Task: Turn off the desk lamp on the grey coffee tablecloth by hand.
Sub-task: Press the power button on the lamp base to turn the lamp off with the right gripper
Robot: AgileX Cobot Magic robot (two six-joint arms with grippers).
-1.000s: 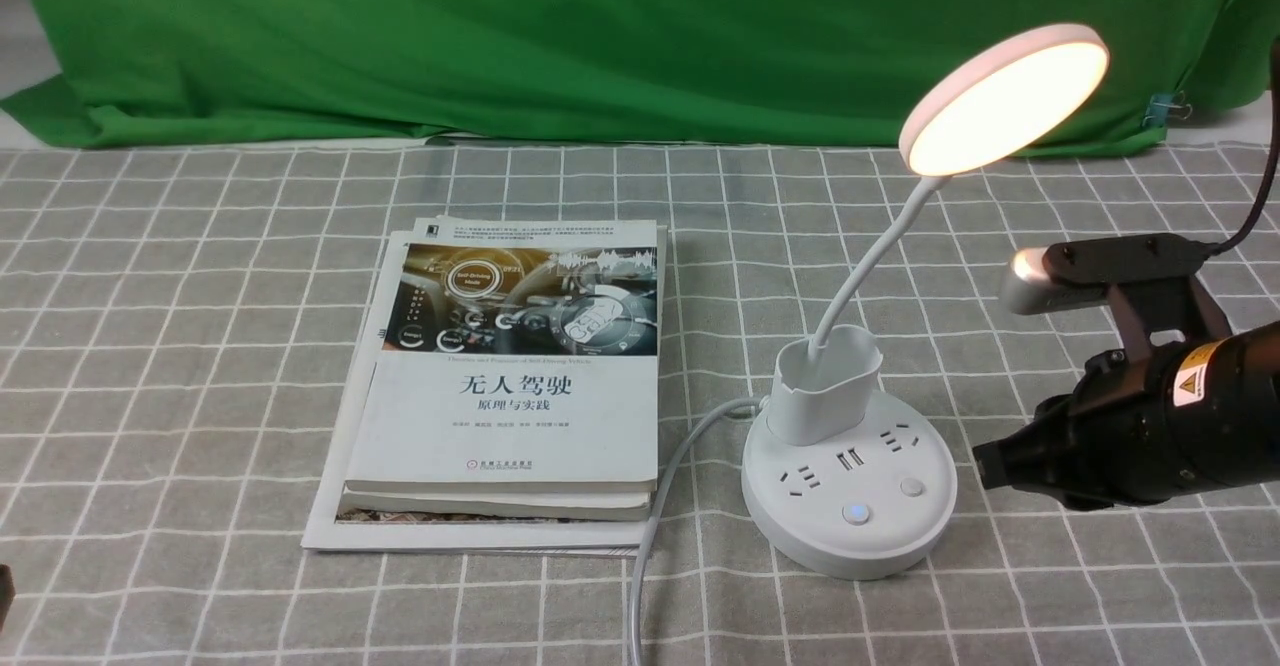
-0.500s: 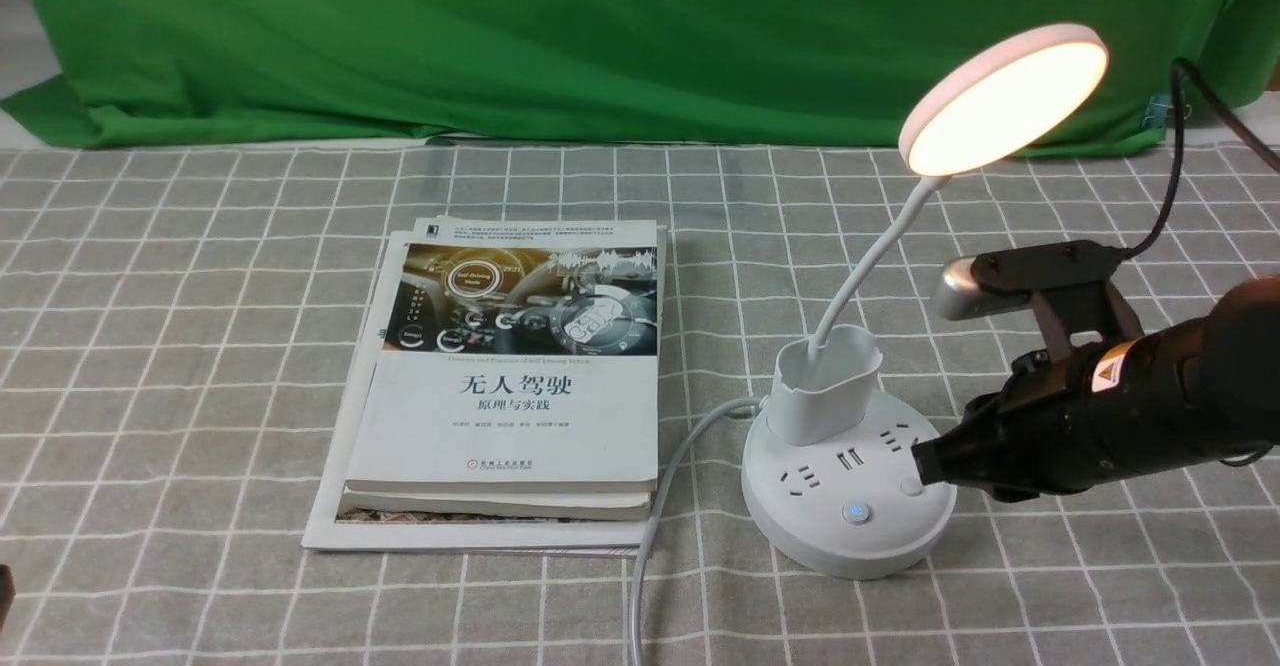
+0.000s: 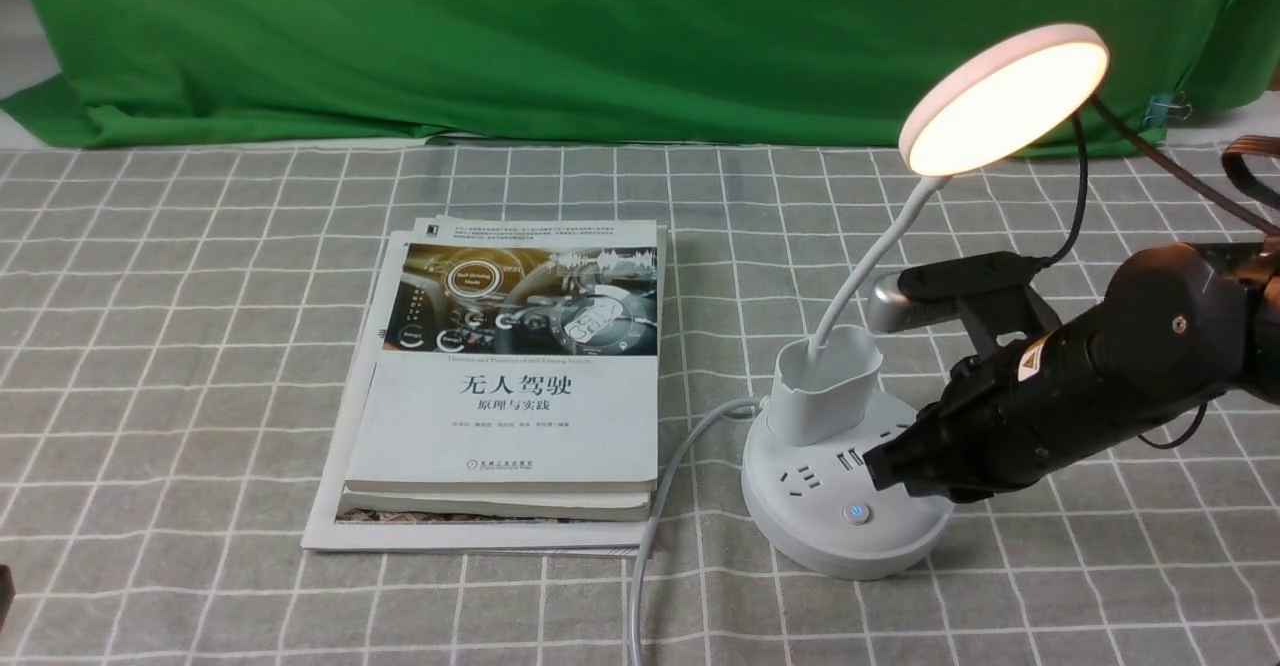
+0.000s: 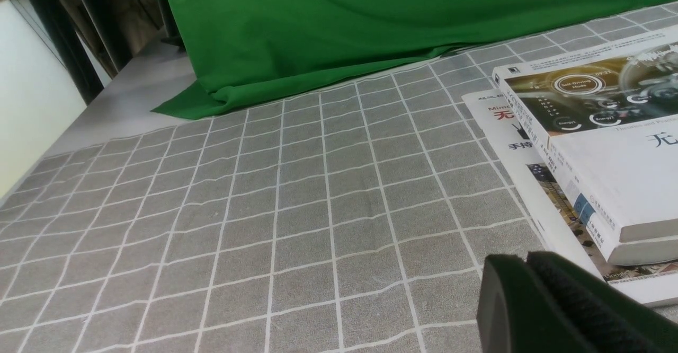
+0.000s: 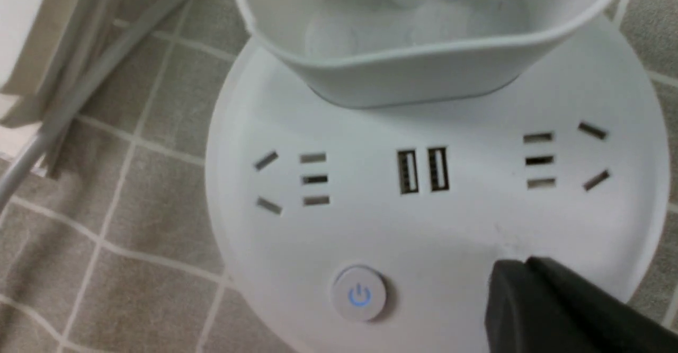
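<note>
The desk lamp (image 3: 850,446) stands on the grey tablecloth (image 3: 200,346), the one with thin white lines that make squares. It sits on the right side of the cloth, just beside a pile of books (image 3: 510,386). The lamp is on. Its round flat head (image 3: 1003,96) glows warm and tilts up high at the back. A thin white neck (image 3: 870,266) bends down from the head into a little cup (image 3: 828,386), and the cup sits on the round base (image 3: 800,526). The base has plug holes on top and a small button with a blue light (image 3: 856,514) near its front edge. A white cord (image 3: 660,486) runs from the base past the books.

The right arm (image 3: 1130,376) reaches in from the right, low over the base. The right jaws are pressed together and hold nothing. Their black tip is over the top of the base, just to the right of the blue button (image 5: 360,294) (if it touches the base, I cannot tell).

The left jaws show only in the left wrist view. They are closed too, with nothing in them, and are well away from the books (image 4: 609,146), over the cloth (image 4: 265,210).

A green cloth (image 3: 600,36) hangs at the back, and a bit of white worktop (image 4: 122,109) shows beside it.
</note>
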